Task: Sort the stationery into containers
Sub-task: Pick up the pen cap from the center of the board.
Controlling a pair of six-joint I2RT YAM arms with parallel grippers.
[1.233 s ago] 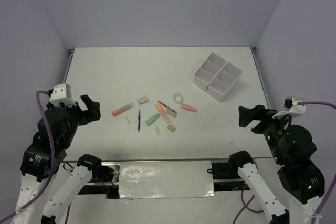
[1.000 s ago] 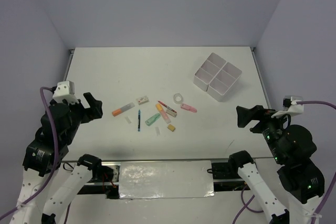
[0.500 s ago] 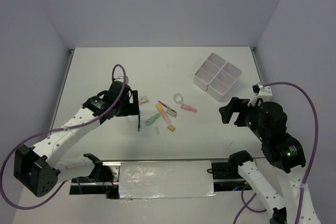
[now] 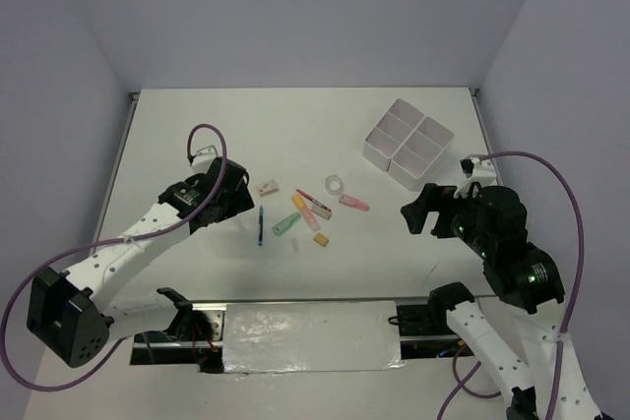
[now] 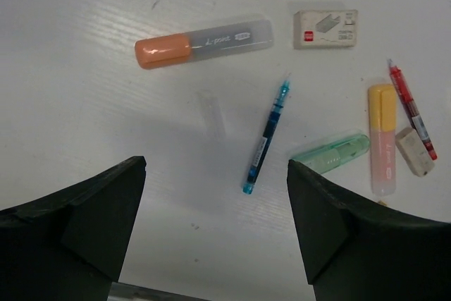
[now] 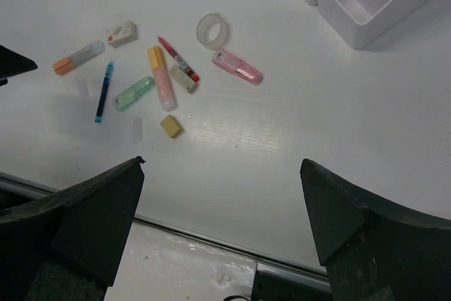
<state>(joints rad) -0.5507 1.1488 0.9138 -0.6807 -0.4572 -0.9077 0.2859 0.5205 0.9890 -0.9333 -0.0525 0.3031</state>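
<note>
The orange marker [image 5: 204, 40] lies on the worktop [image 5: 84, 103] at 12 o'clock from the left tool [image 5: 215, 174]. Its long side runs almost from 9 to 3. The left arm [image 4: 128, 243] is nearer and hides it from above. The left tool and the right tool [image 6: 222, 163] are wide apart, holding nothing. The white box [image 4: 409, 143] sits well apart.
</note>
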